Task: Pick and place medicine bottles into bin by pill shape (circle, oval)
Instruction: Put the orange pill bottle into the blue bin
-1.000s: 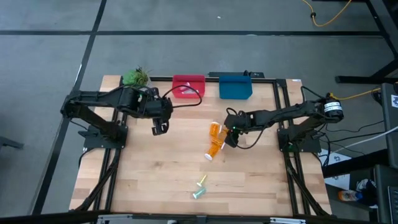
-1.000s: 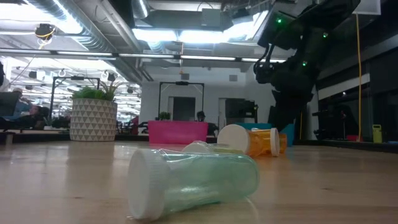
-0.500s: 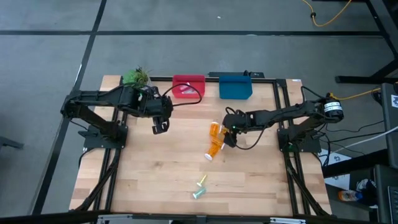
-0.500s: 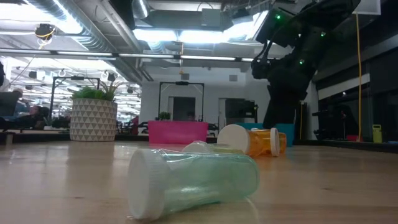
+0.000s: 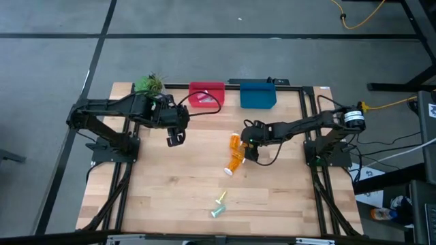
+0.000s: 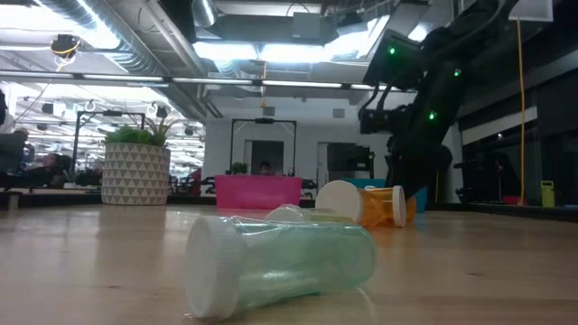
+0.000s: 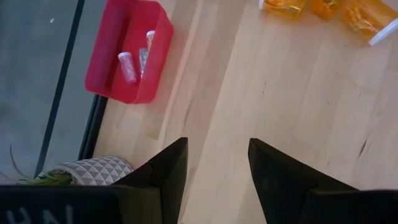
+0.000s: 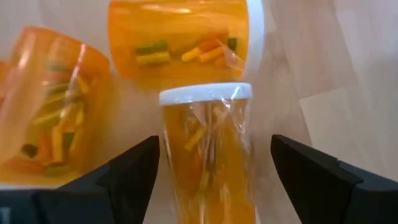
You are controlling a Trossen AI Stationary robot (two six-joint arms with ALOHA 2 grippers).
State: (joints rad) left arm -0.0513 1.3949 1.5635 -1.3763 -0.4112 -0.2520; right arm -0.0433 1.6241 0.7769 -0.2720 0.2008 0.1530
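The right claw (image 8: 205,180), spread open, straddles an orange bottle (image 8: 206,143) lying on the table (image 5: 170,184); neighbouring bottles (image 8: 180,37) (touching it) could be knocked aside. The left claw (image 7: 214,165) waits open.

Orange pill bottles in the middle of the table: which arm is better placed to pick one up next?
Right. The right claw is open around an orange pill bottle. The left claw is open over bare wood, apart from them.
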